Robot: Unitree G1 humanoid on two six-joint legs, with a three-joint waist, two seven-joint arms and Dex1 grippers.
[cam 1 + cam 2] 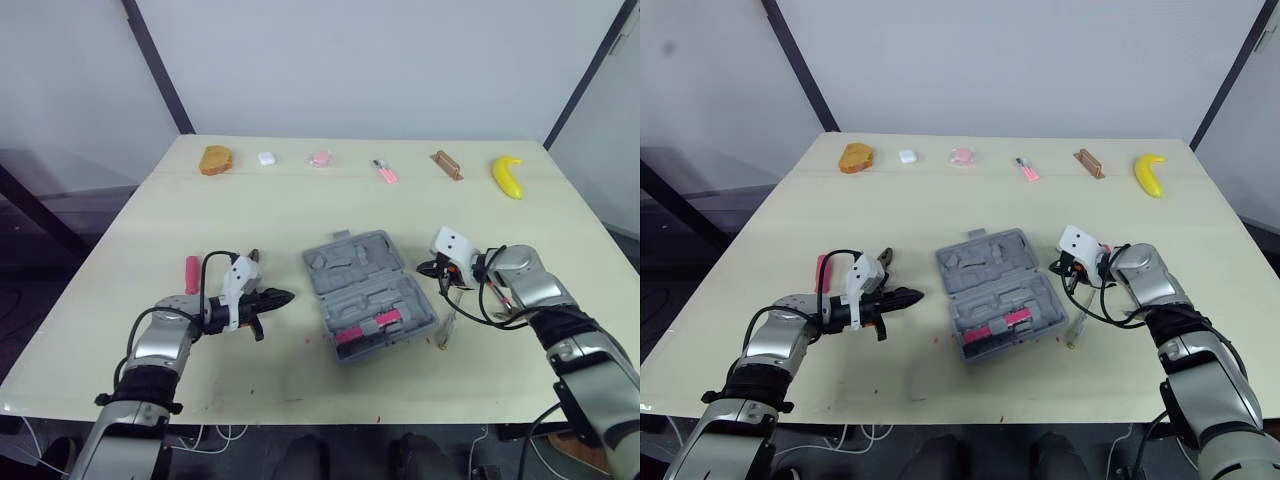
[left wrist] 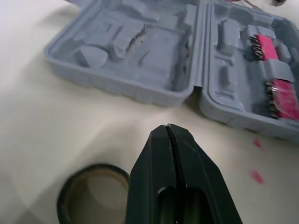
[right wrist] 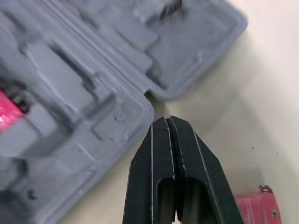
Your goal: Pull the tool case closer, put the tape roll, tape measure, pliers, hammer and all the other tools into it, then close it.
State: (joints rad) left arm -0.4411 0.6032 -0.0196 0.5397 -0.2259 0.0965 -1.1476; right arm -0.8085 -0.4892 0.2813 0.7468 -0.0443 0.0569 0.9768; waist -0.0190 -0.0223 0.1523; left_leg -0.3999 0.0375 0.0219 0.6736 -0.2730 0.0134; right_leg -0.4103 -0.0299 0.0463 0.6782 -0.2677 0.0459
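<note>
Tool case [image 1: 368,295] central on table [image 1: 150,230], tape roll [image 2: 91,198] to its left, banana [image 1: 507,175] behind, far right

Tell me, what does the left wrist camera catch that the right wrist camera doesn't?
Left wrist view, not the right: a black tape roll lying on the table beside the shut left claw, which points at the case. Right wrist view, not the left: the corner of a red tool beside the shut right claw; I cannot tell which tool it is. Both share the open grey tool case, a pink insert inside it, and the pale table.
</note>
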